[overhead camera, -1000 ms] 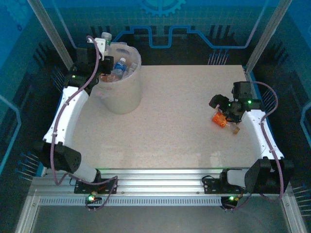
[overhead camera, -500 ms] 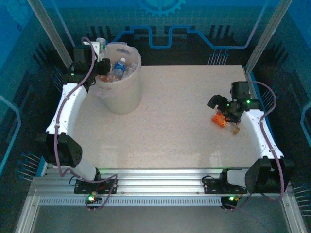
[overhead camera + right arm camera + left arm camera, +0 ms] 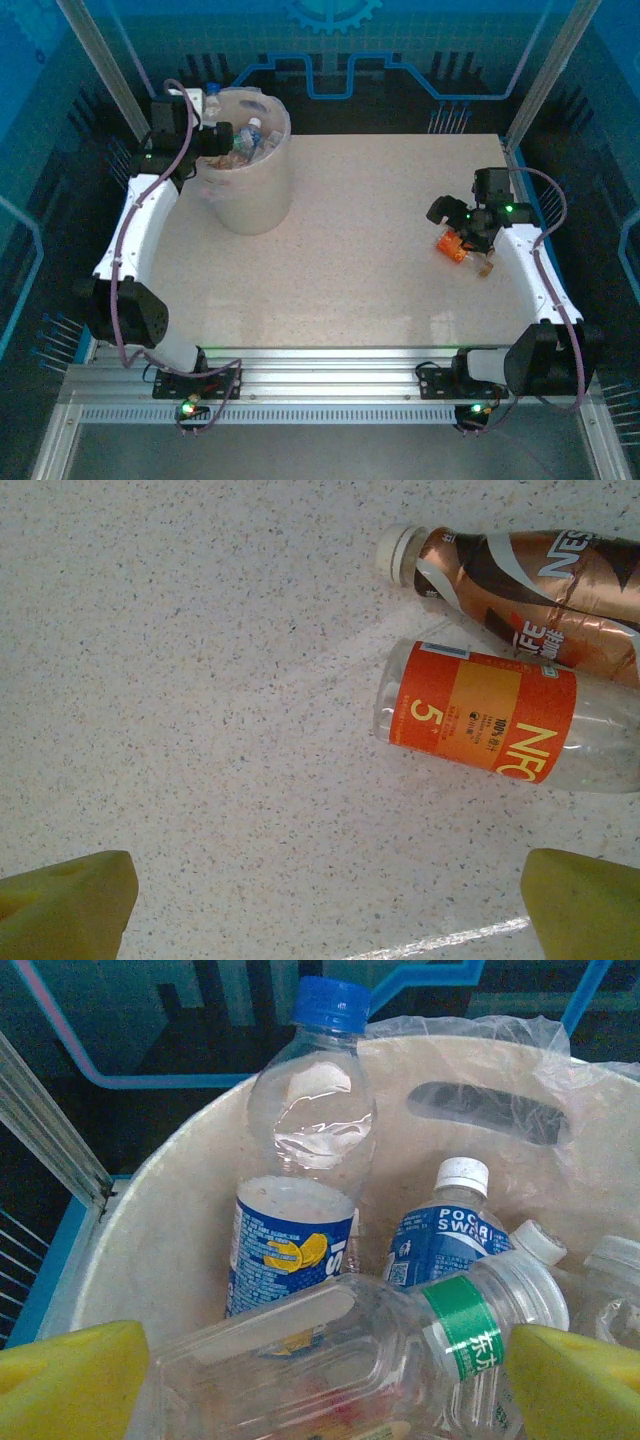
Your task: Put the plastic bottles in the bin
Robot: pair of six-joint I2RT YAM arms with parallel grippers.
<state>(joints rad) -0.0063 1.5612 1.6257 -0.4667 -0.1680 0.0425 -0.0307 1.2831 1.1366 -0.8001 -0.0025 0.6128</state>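
Note:
The bin (image 3: 250, 195) stands at the far left with several plastic bottles inside. In the left wrist view I look into the bin (image 3: 160, 1240): a blue-capped bottle (image 3: 300, 1190) stands upright beside a blue-labelled bottle (image 3: 440, 1230). A clear bottle with a green band (image 3: 350, 1360) lies across between the fingers of my left gripper (image 3: 330, 1370), whose jaws stand wide apart. My left gripper (image 3: 205, 130) hangs at the bin's left rim. My right gripper (image 3: 330, 900) is open over bare table, short of an orange-labelled bottle (image 3: 480, 720) and a brown coffee bottle (image 3: 540, 580). From above, the right gripper (image 3: 455, 215) hovers just beyond the orange bottle (image 3: 452, 245).
The speckled table (image 3: 380, 250) stretches wide between the bin and the right-hand bottles. A clear bag (image 3: 560, 1070) lines the bin's rim. Blue walls and metal posts (image 3: 110, 70) close in the far side, and the right table edge runs close to the bottles.
The left gripper has drawn left and down to the bin's left rim. The right arm has hardly shifted.

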